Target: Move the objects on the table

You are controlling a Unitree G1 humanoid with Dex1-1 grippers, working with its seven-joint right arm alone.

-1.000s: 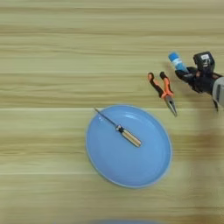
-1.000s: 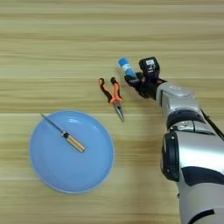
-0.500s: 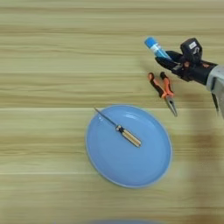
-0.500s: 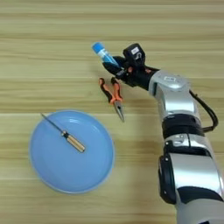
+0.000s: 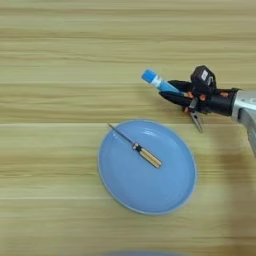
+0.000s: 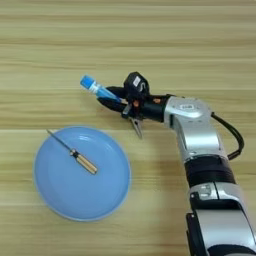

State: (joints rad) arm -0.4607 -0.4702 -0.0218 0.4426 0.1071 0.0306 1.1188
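Pinching the tube (image 6: 96,88) by its near end, the gripper (image 6: 114,98) holds it above the table (image 6: 200,45), far of the plate (image 6: 107,190); light, stiff, probably slick; grip at the end away from the cap.

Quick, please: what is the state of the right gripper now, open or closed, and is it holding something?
Right gripper: closed on the blue tube, held above the table, over the pliers.

A large round blue plate (image 5: 165,195), near the middle, toward the near edge.
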